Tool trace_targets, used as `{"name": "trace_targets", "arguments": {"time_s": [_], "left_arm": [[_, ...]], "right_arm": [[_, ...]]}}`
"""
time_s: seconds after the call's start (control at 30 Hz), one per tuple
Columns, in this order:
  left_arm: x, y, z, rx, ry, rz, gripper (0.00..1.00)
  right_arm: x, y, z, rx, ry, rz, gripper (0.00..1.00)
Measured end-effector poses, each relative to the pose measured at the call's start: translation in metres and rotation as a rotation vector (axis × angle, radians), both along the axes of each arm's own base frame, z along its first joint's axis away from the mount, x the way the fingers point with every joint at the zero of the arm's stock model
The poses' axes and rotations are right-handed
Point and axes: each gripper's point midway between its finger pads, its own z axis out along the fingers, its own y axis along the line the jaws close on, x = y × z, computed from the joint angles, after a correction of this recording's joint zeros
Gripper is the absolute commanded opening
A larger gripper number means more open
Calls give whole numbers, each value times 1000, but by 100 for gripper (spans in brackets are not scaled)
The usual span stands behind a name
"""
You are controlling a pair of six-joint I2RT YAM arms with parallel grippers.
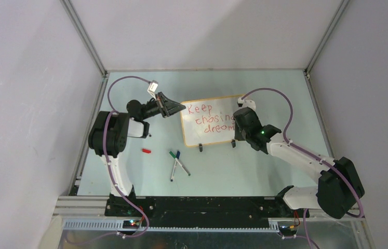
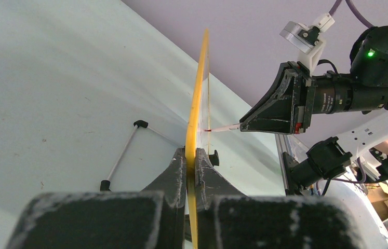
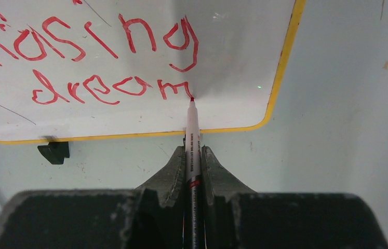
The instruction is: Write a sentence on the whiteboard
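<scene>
The whiteboard (image 1: 189, 134) stands tilted on the table, with a yellow-orange frame. The sentence (image 1: 201, 109) is in red letters; I read "Keep", "chasing" and "dream". My left gripper (image 1: 181, 108) is shut on the board's left edge, seen edge-on in the left wrist view (image 2: 191, 155). My right gripper (image 1: 239, 123) is shut on a white red-ink marker (image 3: 192, 136). The marker's tip touches the whiteboard (image 3: 238, 46) at the end of the "m" in "dream" (image 3: 103, 87). The right gripper also shows in the left wrist view (image 2: 272, 109).
A red marker cap (image 1: 146, 151) lies on the table left of the board. A green marker and a blue marker (image 1: 177, 163) lie crossed in front of it. Two black clip feet (image 1: 200, 149) stick out under the board's lower edge. Walls close in the table.
</scene>
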Motion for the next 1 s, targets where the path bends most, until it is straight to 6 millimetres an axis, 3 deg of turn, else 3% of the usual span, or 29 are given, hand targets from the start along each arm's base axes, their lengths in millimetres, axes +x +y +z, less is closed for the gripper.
{"name": "trace_targets", "arguments": {"time_s": [0.27,0.57,1.0], "left_arm": [[0,0,0,0,0,0,0],[0,0,0,0,0,0,0],[0,0,0,0,0,0,0]], "right_arm": [[-1,0,3,7,-10,2,0],[-9,-4,37,101,-154,15,0],[-3,-6,21,54,-133,1,0]]}}
